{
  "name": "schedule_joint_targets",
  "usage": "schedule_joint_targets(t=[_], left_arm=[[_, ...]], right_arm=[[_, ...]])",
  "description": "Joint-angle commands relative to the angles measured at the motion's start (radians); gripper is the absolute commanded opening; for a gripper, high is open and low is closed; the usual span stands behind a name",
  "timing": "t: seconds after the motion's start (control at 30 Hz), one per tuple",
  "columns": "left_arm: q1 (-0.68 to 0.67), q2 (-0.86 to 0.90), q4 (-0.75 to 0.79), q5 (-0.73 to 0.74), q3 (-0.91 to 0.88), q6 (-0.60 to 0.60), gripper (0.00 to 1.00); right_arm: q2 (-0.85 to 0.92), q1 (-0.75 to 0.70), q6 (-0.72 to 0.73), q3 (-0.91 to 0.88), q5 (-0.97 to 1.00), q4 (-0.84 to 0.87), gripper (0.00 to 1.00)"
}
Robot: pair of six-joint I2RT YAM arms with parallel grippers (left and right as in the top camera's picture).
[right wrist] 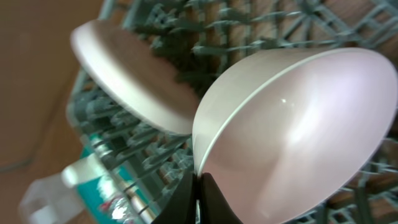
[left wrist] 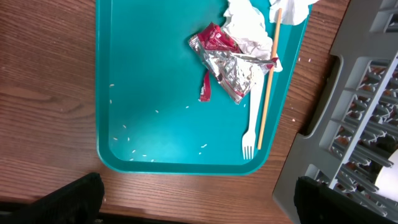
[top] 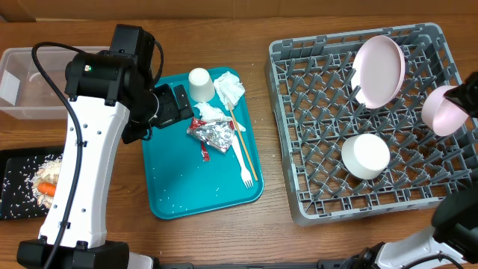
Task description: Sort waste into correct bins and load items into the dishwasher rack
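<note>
Right gripper (right wrist: 199, 194): fingers pinched tight on the rim of a small light pink bowl (right wrist: 298, 130). Bowl is held on edge, hollow facing toward the wrist camera, above the right side of the large square grey plastic rack (top: 299, 112). Just beside it a round pale pink plate (top: 379, 71) stands tilted among the pegs at the rack's far side. Cannot tell whether bowl and plate touch. A second small bowl, white, sits upside down near the rack's middle.

Left gripper (left wrist: 196, 186): jaws wide, nothing between them, hovering over the teal serving tray (top: 172, 187), above its left part.

On the teal serving tray:
- white cup (top: 199, 84), mouth down, at the far edge
- crumpled white napkins (top: 228, 88) just right of the cup, one more lump below them
- crumpled red-and-silver foil wrapper (left wrist: 224, 65) touching the lower napkin
- white plastic fork (left wrist: 250, 127), tines toward the near edge, handle under the napkin and wrapper
- thin wooden chopstick (left wrist: 267, 87) lying alongside the fork on its right
- a few loose rice grains (left wrist: 130, 152) toward the near left corner

Left of the serving tray: a clear rectangular plastic tub (top: 15, 90) at the table's far left, contents not readable. Nearer the front edge, a flat black rectangular tray (top: 15, 161) carries pale food scraps and an orange carrot (top: 47, 188).
</note>
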Motion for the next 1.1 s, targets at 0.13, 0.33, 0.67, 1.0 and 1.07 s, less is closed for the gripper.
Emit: schedule_joint_targets(t=[0.13,0.33,0.67,1.0,1.07], left_arm=[[-0.002,-0.024,0.001,-0.014,0.020,0.016,1.00],[-0.002,-0.024,0.001,-0.014,0.020,0.016,1.00],[-0.002,-0.024,0.001,-0.014,0.020,0.016,1.00],[-0.002,-0.024,0.001,-0.014,0.020,0.016,1.00],[-0.002,-0.024,0.001,-0.014,0.020,0.016,1.00]], right_arm=[[-0.009,-0.032,-0.214,0.008,-0.288,-0.015,0.04],[0.039,-0.032,-0.228,0.007,-0.376,0.005,0.04],[0.153,-0.034,-0.292,-0.061,-0.442,0.037,0.04],[0.193,-0.075,-0.235,-0.084,-0.349,0.029,0.04],[0.187,-0.101,-0.214,-0.077,-0.326,0.021,0.04]])
